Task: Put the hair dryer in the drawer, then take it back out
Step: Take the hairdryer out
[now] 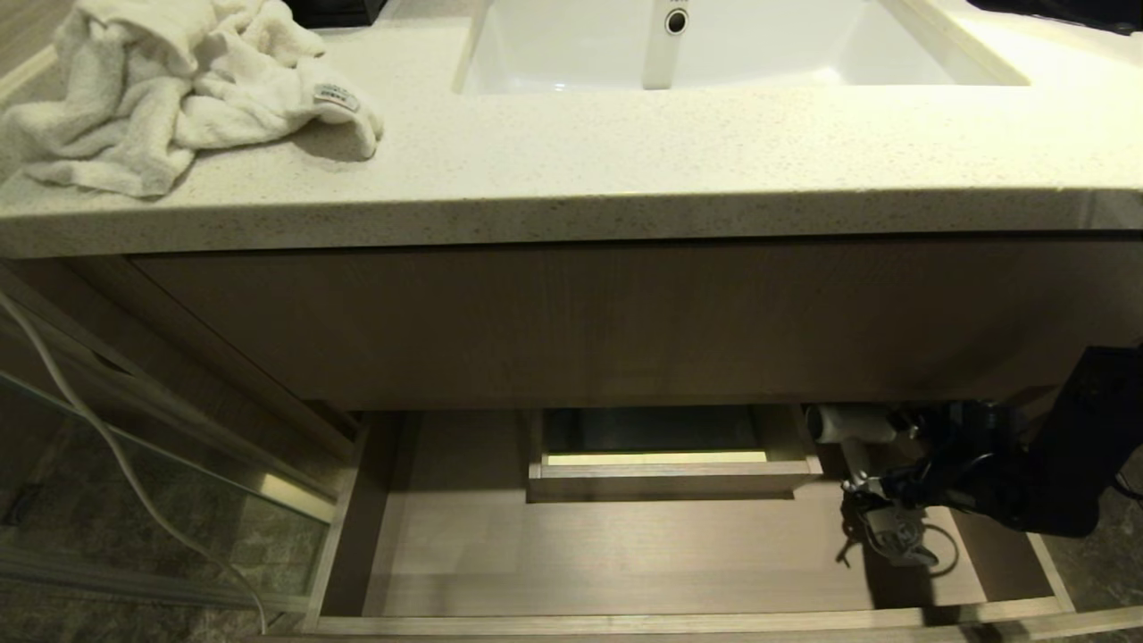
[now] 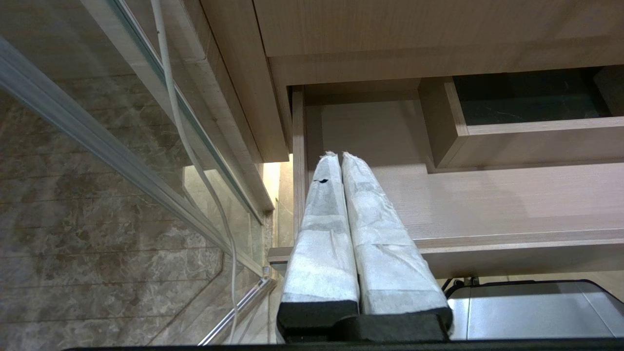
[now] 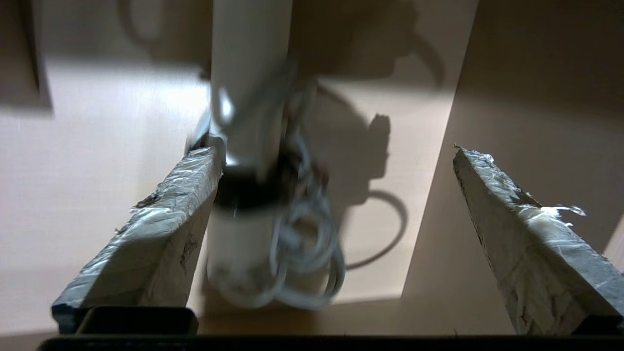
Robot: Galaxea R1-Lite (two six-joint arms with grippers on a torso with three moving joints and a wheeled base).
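White cylindrical hair dryer (image 3: pixel 246 146) lies in wood-grain drawer (image 1: pixel 625 554) between spread right tool (image 3: pixel 336 161) pads.

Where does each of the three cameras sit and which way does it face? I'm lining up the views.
Head view: high on the robot, looking down past the countertop into the open drawer; right gripper at the hair dryer.
Left wrist view: behind the shut left gripper, at the drawer's left front corner.
Right wrist view: behind the open fingers, facing the hair dryer's handle.
All three show the drawer.
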